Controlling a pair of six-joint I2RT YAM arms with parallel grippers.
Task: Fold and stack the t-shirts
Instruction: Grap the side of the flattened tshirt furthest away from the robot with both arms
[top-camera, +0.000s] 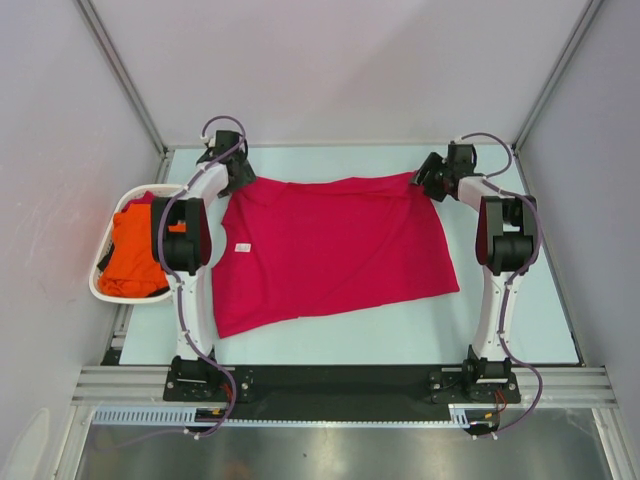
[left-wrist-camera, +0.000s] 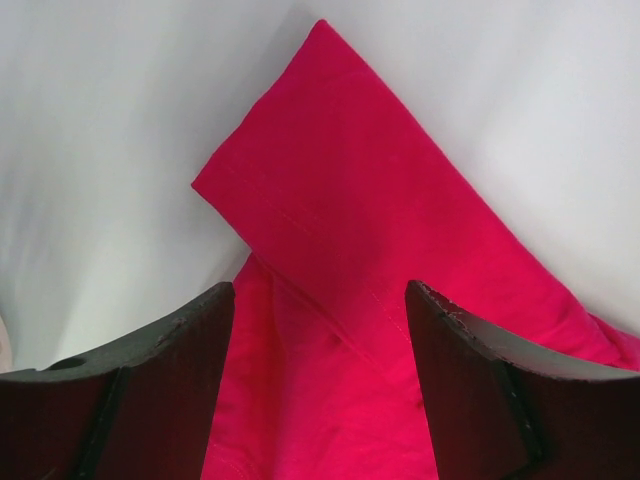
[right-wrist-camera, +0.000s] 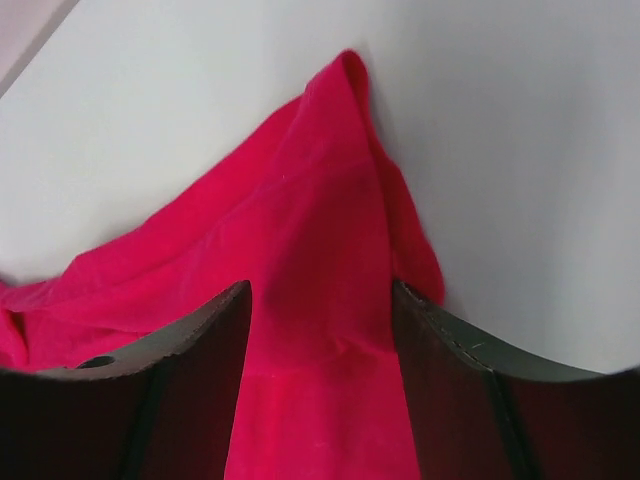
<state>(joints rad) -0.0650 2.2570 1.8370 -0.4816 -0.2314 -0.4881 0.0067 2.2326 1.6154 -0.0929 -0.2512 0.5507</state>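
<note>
The soft crimson cloth t-shirt (top-camera: 330, 250) lies flat in the middle of the pale table (top-camera: 520, 330). Left of it, the bright orange cloth t-shirt (top-camera: 135, 255) sits in the white oval plastic basket (top-camera: 100, 288). At the far corners, the left claw (left-wrist-camera: 320, 300) is open over red cloth. The right claw (right-wrist-camera: 320, 295) has cloth between its fingers; I cannot tell if it pinches. Both should grab deep and lift together.
</note>
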